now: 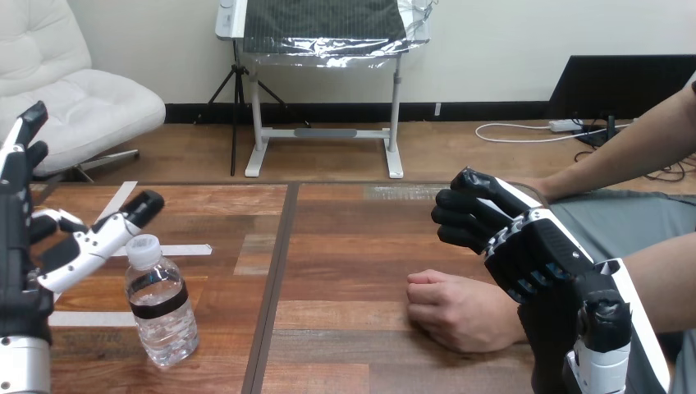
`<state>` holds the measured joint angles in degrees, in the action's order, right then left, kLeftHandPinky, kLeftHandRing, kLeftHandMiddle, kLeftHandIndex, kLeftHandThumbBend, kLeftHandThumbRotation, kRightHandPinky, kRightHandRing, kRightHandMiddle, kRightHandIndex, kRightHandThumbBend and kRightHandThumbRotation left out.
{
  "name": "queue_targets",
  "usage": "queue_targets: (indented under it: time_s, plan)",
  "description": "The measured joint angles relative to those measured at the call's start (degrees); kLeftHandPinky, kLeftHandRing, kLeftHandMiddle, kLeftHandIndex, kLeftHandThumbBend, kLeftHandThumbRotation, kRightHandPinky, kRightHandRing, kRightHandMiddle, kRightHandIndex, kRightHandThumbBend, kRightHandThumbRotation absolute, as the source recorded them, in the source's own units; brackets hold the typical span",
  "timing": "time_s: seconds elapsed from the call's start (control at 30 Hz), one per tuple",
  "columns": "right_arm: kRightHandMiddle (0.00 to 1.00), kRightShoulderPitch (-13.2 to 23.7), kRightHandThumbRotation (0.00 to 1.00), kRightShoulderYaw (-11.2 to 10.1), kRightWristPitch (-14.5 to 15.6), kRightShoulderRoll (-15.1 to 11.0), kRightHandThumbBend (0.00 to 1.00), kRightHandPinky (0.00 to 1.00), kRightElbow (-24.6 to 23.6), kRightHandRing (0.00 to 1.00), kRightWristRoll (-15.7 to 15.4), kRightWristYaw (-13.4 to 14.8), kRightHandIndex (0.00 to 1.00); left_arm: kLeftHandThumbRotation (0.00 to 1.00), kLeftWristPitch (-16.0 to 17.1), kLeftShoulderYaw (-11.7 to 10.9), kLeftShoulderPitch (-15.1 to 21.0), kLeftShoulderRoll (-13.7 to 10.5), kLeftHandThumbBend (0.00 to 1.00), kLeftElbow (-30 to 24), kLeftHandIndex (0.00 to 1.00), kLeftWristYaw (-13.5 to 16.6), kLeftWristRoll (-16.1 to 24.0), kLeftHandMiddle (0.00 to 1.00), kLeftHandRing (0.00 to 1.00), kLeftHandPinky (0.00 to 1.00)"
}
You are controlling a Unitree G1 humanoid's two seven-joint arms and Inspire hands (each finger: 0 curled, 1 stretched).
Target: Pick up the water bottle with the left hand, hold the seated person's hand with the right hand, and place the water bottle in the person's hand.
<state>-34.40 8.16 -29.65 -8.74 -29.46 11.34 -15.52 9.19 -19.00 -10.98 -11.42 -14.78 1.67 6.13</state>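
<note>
the worktop [345, 246] is brown wood planks, split by a dark seam [275, 279] that runs from far edge to near edge, left of the middle. a clear bottle [160, 304] with a white cap and a black band stands upright on the left half, near the front. white tape strips [189, 249] lie flat on that half: one slanted near the far edge, one just behind the bottle, one touching its left side. on the right half the person's hand [460, 312] rests as a loose fist, well apart from the bottle.
</note>
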Motion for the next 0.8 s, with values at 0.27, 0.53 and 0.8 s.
queue_targets:
  time_s: [0.27, 0.53, 0.8]
  plan:
    - [0.8, 0.0, 1.0, 0.0, 0.0, 0.0, 0.8, 0.77, 0.0, 0.79, -0.2, 0.0, 0.81, 0.25, -2.5, 0.4, 1.3, -0.4, 0.84, 2.1, 1.0, -0.6, 1.0, 1.0, 1.0, 0.0]
    - [0.79, 0.0, 1.0, 0.0, 0.0, 0.0, 0.81, 0.76, 0.0, 0.79, -0.3, 0.0, 0.8, 0.23, -4.0, 0.7, 2.7, -1.1, 0.8, 5.2, 1.0, -1.1, 1.2, 1.0, 1.0, 0.0]
    - [0.79, 0.0, 1.0, 0.0, 0.0, 0.0, 0.81, 0.77, 0.0, 0.8, -0.2, 0.0, 0.81, 0.25, -4.1, 1.3, 3.5, -2.1, 0.81, 8.8, 1.0, -1.4, 1.5, 1.0, 1.0, 0.0]
